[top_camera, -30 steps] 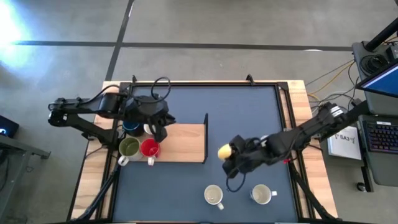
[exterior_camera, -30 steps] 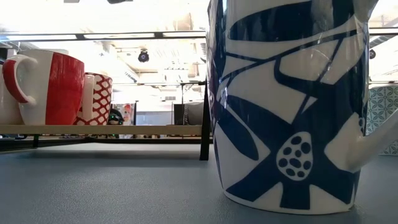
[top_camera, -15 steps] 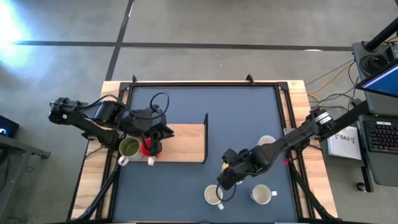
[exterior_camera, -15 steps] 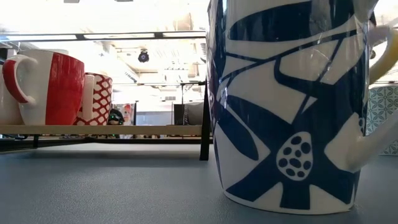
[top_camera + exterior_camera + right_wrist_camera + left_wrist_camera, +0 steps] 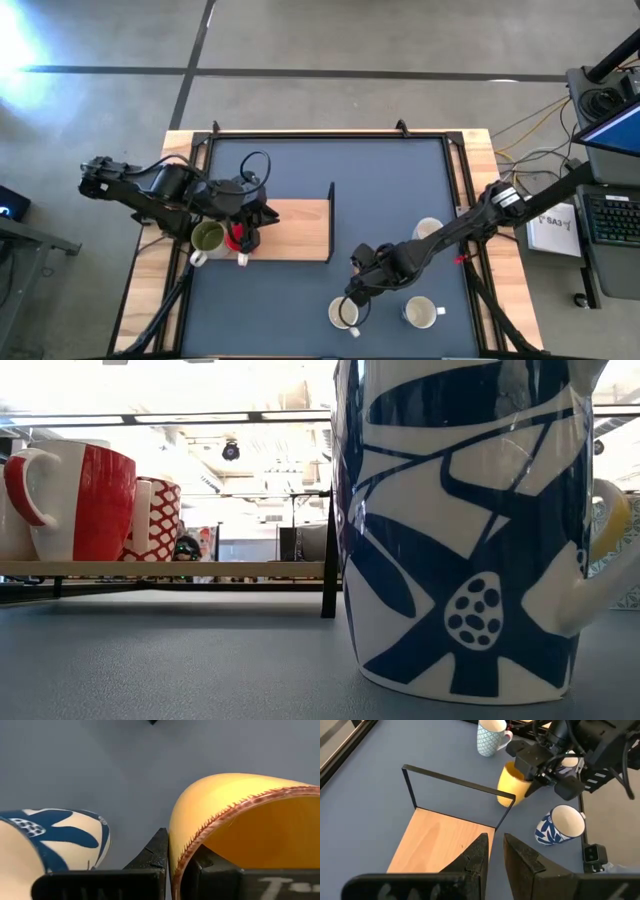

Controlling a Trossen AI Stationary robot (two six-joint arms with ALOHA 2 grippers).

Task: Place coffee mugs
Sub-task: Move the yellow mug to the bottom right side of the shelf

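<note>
My right gripper [image 5: 358, 283] is shut on a yellow mug [image 5: 512, 782] over the blue mat, just beyond a blue-and-white patterned mug [image 5: 343, 313]. The yellow mug's handle [image 5: 612, 525] shows past the patterned mug [image 5: 460, 530] in the low view. My left gripper [image 5: 250, 225] hovers over the left end of the wooden shelf [image 5: 300, 228], fingers a narrow gap apart and empty. A red mug [image 5: 238, 238] and an olive green mug [image 5: 207, 237] stand on their bases at the shelf's left end. My right gripper holds the yellow mug by its rim [image 5: 186, 842], one finger [image 5: 155, 851] outside the wall and one finger [image 5: 212, 865] inside the mouth. The mug is tilted in the hold. I cannot tell whether its base touches the mat.
A white mug [image 5: 421, 312] stands near the front edge, right of the patterned one. A teal-patterned mug [image 5: 428, 230] stands at mid right. The shelf's black wire frame [image 5: 331, 220] rises at its right end. A red-dotted mug [image 5: 160, 520] stands on the shelf.
My right gripper has carried the yellow mug toward the table's near edge and a little left, and down, ending close to the patterned mug. My left gripper has gone a little toward the near edge, over the red mug's side of the shelf.
</note>
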